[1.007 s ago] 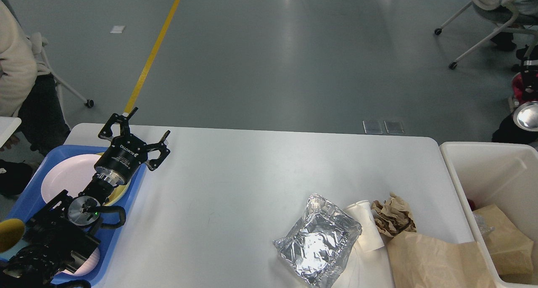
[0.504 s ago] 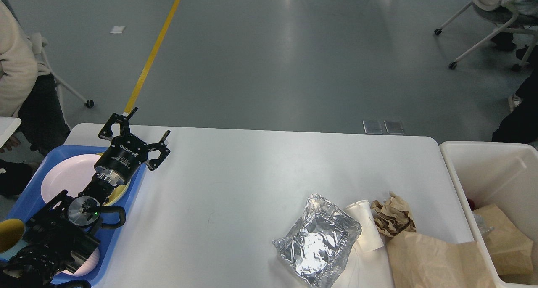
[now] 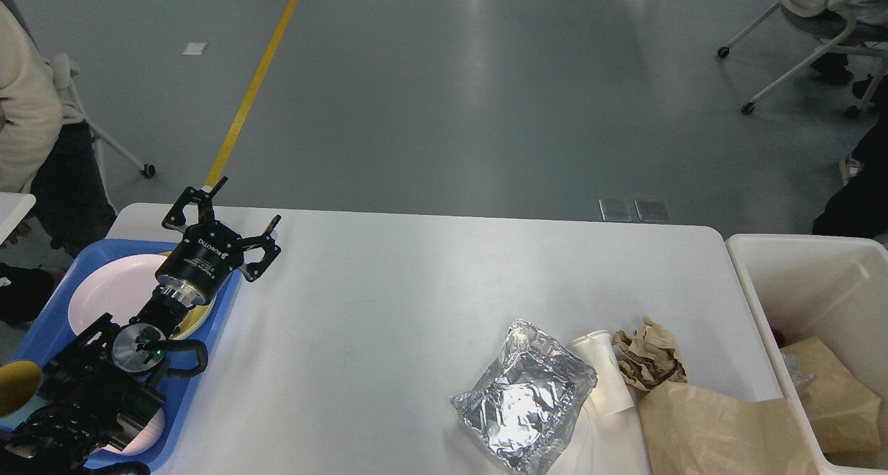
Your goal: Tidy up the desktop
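Observation:
The white desktop (image 3: 388, 288) fills the middle of the head view. My left gripper (image 3: 246, 201) hovers open and empty over its far left corner, just past the rim of the blue tray. On the near right part of the desktop lie a crumpled silver foil bag (image 3: 527, 399), a white paper cup (image 3: 603, 381) on its side, a wad of brown paper (image 3: 649, 360) and a flat brown paper bag (image 3: 721, 433). My right arm is out of view.
A blue tray (image 3: 41, 329) at the left edge holds a pink plate (image 3: 114, 291), a yellow dish and other crockery under my arm. A white bin (image 3: 805, 281) at the right edge contains brown paper bags. People and wheeled chairs stand beyond the table.
My left arm and the things on the desktop have not moved. A red and chrome object at the far right edge has gone from view.

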You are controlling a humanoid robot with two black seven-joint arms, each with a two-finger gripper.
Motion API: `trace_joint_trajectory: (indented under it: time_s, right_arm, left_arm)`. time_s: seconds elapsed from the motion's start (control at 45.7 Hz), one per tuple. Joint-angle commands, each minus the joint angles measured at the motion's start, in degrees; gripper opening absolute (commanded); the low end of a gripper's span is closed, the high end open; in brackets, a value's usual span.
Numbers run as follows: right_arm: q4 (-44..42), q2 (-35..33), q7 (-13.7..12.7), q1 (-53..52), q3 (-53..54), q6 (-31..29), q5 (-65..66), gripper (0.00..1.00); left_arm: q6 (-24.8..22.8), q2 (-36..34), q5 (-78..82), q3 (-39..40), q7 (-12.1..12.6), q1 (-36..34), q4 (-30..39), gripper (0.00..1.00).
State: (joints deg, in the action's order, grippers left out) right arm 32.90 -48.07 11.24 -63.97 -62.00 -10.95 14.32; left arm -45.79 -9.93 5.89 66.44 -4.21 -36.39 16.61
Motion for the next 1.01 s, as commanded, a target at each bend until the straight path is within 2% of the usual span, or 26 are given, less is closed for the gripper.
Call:
trace_joint_trajectory:
  time_s: [0.0, 0.066, 0.153, 0.263, 0.329, 0.526, 0.657, 0.767, 0.986]
  right_arm:
    - [-0.03, 1.04, 0.01, 1.91, 1.0, 1.37, -0.08, 0.0]
    - [-0.03, 2.1, 0.01, 3.05, 1.09, 2.42, -0.08, 0.01]
    - [-0.03, 2.98, 0.01, 3.76, 1.7, 4.27, -0.08, 0.12]
    - [0.06, 3.07, 0.01, 3.85, 2.06, 5.94, -0.08, 0.3]
    - [-0.03, 3.07, 0.01, 3.85, 2.23, 6.65, -0.08, 0.46]
    - [-0.03, 3.07, 0.09, 3.85, 2.23, 8.49, -0.08, 0.83]
    - [0.06, 3.07, 0.01, 3.76, 2.32, 8.49, -0.08, 0.86]
    - [0.15, 3.07, 0.09, 3.32, 2.32, 8.41, -0.08, 1.0]
    - [1.2, 3.68, 0.01, -1.42, 0.48, 7.18, 0.18, 1.0]
  left_arm:
    - [0.0, -0.01, 0.0, 0.0, -0.01, 0.0, 0.0, 0.97]
    - [0.0, -0.01, 0.0, 0.0, -0.01, 0.0, 0.0, 0.97]
    - [0.0, 0.0, 0.0, 0.0, -0.01, 0.0, 0.0, 0.97]
    - [0.0, -0.01, 0.0, 0.0, -0.01, 0.0, 0.0, 0.97]
    - [0.0, -0.01, 0.0, 0.0, -0.01, 0.0, 0.0, 0.97]
    - [0.0, -0.01, 0.0, 0.0, 0.07, 0.0, 0.0, 0.97]
    - [0.0, -0.01, 0.0, 0.0, 0.07, 0.0, 0.0, 0.97]
    - [0.0, 0.08, 0.0, 0.0, -0.01, 0.0, 0.0, 0.97]
    - [0.0, -0.01, 0.0, 0.0, 0.07, 0.0, 0.0, 0.97]
